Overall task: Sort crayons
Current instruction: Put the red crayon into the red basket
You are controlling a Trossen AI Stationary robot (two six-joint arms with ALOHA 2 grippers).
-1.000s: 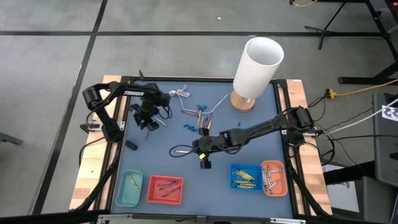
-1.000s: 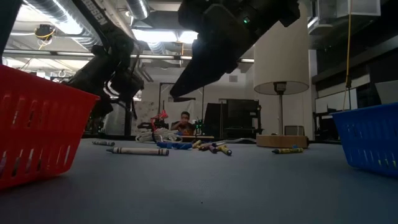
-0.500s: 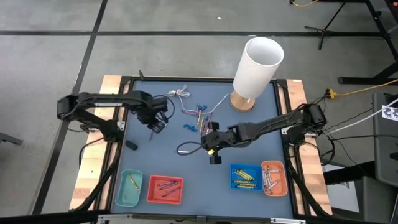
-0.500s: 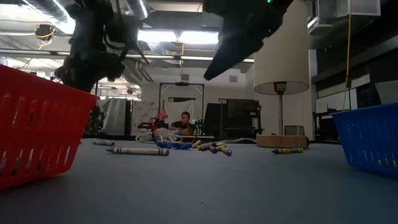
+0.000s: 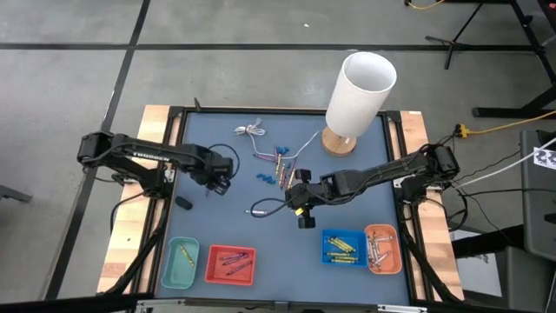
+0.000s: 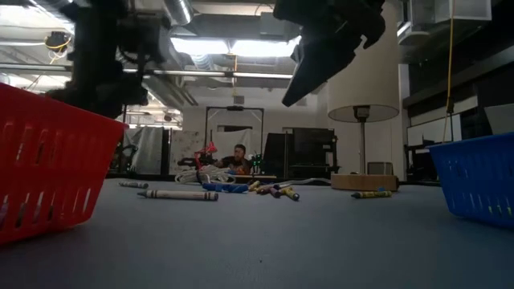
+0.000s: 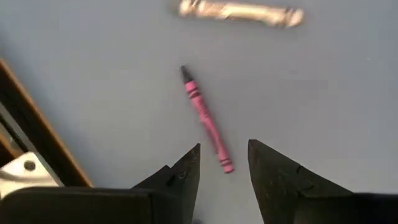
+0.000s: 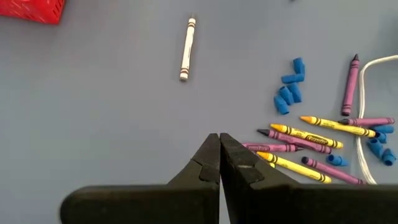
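Observation:
A pink crayon (image 7: 205, 119) lies flat on the blue-grey table. My left gripper (image 7: 224, 167) is open just above it, one finger on either side of the crayon's near end, at the table's left (image 5: 219, 181). A grey-white crayon (image 7: 241, 12) lies beyond it. My right gripper (image 8: 219, 151) is shut and empty, high over the table's middle (image 5: 301, 207). A loose heap of yellow and purple crayons (image 8: 309, 144) lies on the table with blue bits (image 8: 289, 93) and a white cable (image 8: 367, 118). Another grey-white crayon (image 8: 186, 48) lies alone, also seen in the low view (image 6: 178, 194).
Along the near edge stand a teal bin (image 5: 181, 263), a red bin (image 5: 231, 266), a blue bin (image 5: 344, 247) and an orange bin (image 5: 383, 249), each holding crayons. A white lamp on a wooden base (image 5: 356, 91) stands at the far right. A small black object (image 5: 183, 203) lies at the left.
My left gripper has moved a little toward the table's near edge and a little to the right. My right gripper has gone up and toward the right and far side, away from the lone grey-white crayon.

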